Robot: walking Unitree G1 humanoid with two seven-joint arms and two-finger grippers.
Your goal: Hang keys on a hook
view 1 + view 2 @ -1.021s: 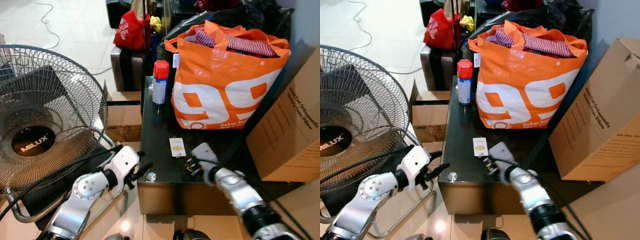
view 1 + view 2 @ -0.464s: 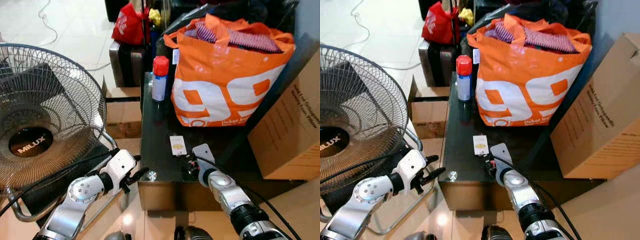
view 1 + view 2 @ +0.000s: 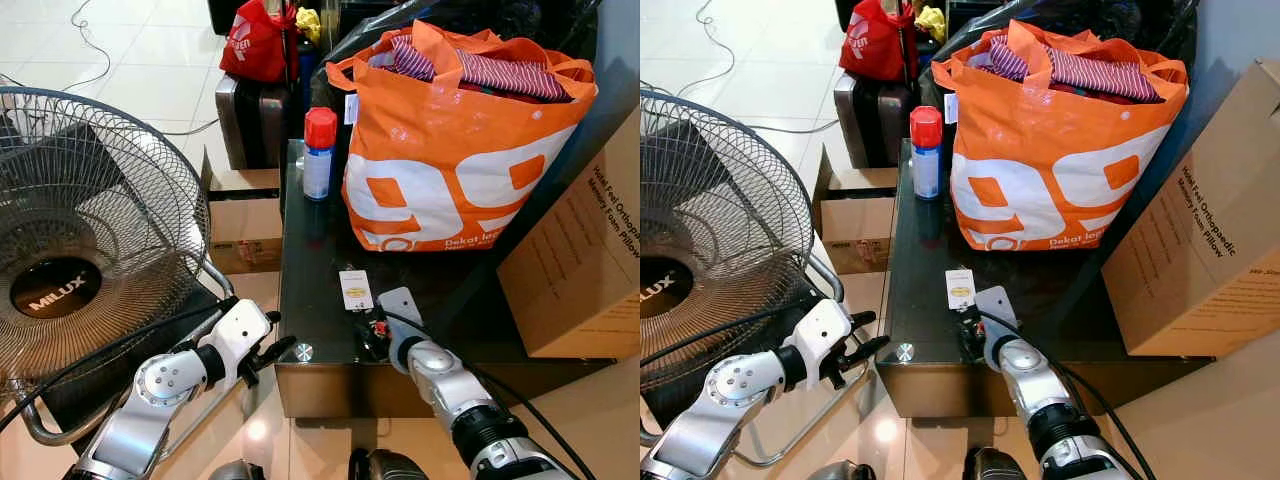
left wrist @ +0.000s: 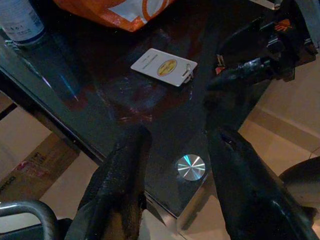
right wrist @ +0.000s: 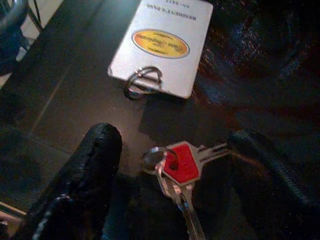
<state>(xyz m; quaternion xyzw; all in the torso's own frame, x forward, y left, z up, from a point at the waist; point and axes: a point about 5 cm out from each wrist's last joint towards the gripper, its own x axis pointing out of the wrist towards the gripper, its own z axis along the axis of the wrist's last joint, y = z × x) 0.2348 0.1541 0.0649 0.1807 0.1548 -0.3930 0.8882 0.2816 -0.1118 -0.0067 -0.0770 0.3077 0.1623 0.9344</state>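
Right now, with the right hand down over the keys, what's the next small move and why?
Probably close the right hand on the keys. They lie flat on the dark table, between its open fingers, just short of the white tag, so no repositioning looks needed before lifting. The left hand waits off the table's edge.

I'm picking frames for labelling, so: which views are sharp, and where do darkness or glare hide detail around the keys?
Right wrist view: dim, but the keys with the red head and the white tag are readable; the black fingers merge into the dark table. Left wrist view: murky, with glare streaks on the glass. Eye views: bright and sharp, though the keys look tiny at the right gripper.
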